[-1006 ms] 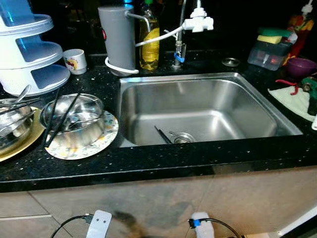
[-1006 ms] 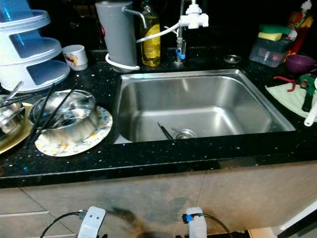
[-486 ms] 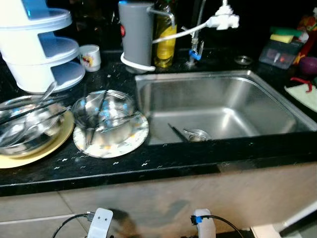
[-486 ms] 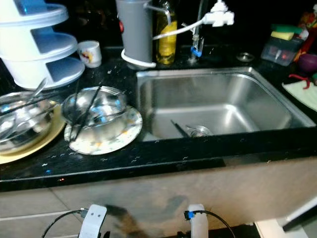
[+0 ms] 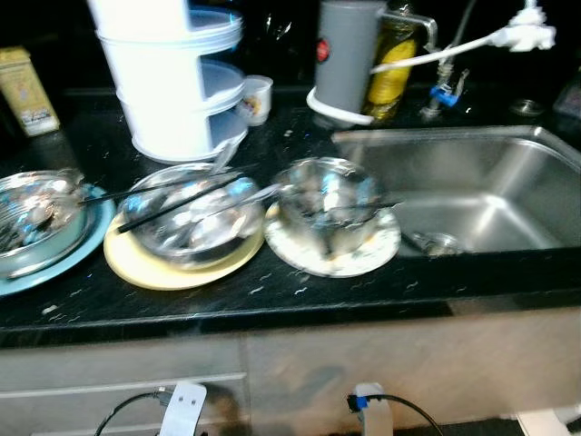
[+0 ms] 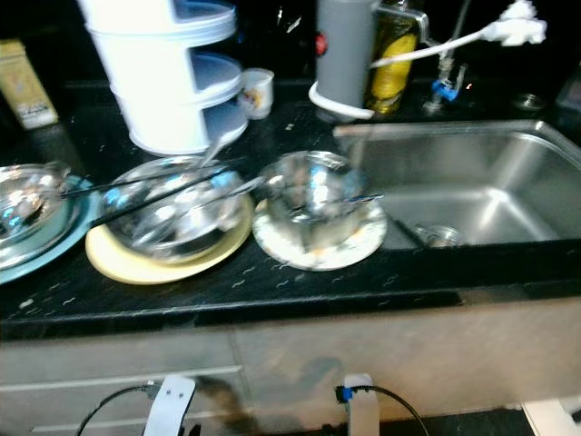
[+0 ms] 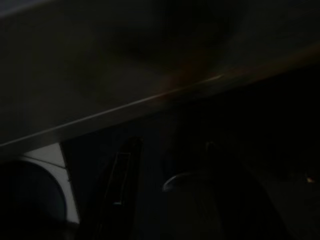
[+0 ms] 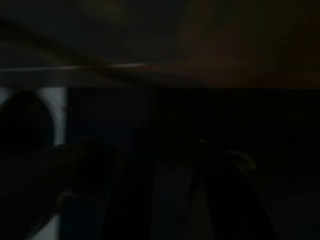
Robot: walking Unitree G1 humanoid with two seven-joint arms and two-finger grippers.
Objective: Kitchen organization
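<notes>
- Landmark: steel sink [image 5: 490, 195], set into the black bench [image 5: 272, 291].
- Just beside the sink, on its left: steel bowl [image 5: 327, 195] on a patterned plate [image 5: 363, 259].
- Next further from the sink: steel bowl [image 5: 186, 213] on a yellow plate [image 5: 136, 268], black chopsticks [image 5: 172, 202] across it.
- Furthest from the sink: steel dish [image 5: 32, 218] on a blue plate [image 5: 64, 259].
- Behind the bowls: white tiered container [image 5: 172, 86]; grey jug [image 5: 348, 54] behind the sink's rear corner.
- Wrist views very dark; left and right end effector state: cannot tell.
</notes>
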